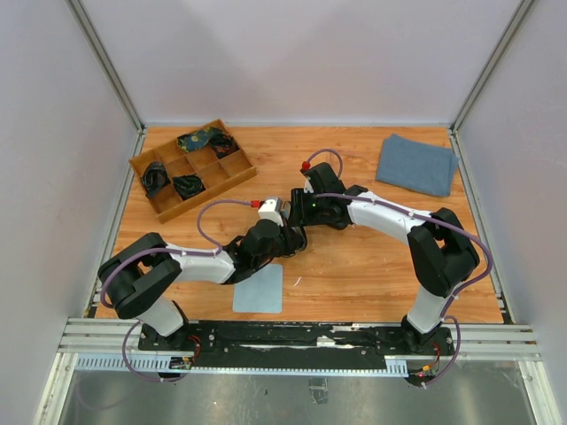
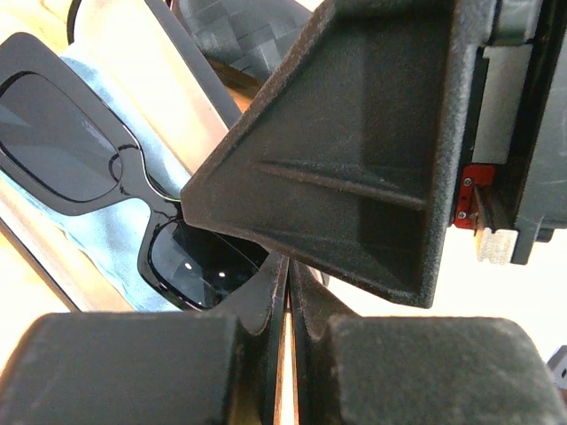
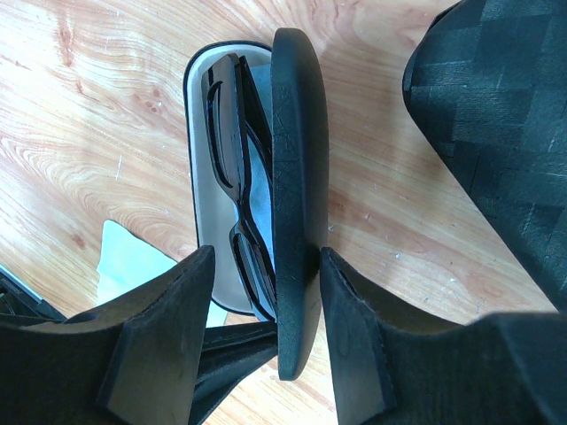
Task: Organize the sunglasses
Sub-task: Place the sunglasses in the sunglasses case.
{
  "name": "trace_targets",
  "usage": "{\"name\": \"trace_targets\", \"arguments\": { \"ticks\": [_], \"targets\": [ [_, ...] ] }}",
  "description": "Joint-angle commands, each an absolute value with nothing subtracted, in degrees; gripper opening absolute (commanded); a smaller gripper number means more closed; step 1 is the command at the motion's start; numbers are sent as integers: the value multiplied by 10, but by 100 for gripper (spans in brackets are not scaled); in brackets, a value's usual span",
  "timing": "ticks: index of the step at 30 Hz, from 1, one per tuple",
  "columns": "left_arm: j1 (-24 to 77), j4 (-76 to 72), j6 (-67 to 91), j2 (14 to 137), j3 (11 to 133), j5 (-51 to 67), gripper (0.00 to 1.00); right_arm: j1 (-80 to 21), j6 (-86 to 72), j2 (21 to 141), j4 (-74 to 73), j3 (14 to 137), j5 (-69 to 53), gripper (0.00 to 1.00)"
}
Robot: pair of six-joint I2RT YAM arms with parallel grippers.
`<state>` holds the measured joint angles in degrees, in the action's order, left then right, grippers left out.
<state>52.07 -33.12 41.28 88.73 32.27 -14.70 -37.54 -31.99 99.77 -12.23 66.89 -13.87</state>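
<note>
Top cam sits above and behind the arm bases, looking down over the whole wooden table [image 1: 354, 266]. The 2 wrist cams are super close, both on the same black sunglasses [image 2: 80, 168] in their open case [image 3: 297, 177].

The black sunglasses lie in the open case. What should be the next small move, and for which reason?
Probably the right pincer should tip the black oval hard case's raised lid down to close it. The thick black-framed sunglasses with dark lenses already lie inside on the light blue cloth, and the lid stands upright between this pincer's open fingers.
</note>
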Motion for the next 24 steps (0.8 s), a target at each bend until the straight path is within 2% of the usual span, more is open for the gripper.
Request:
{"name": "trace_targets", "arguments": {
  "ticks": [1, 24],
  "targets": [
    [528, -326, 402, 895, 335, -164, 7, -373, -329, 995, -119, 667, -144, 52],
    [531, -290, 387, 887, 349, -177, 6, -373, -330, 998, -119, 668, -144, 52]
  ]
}}
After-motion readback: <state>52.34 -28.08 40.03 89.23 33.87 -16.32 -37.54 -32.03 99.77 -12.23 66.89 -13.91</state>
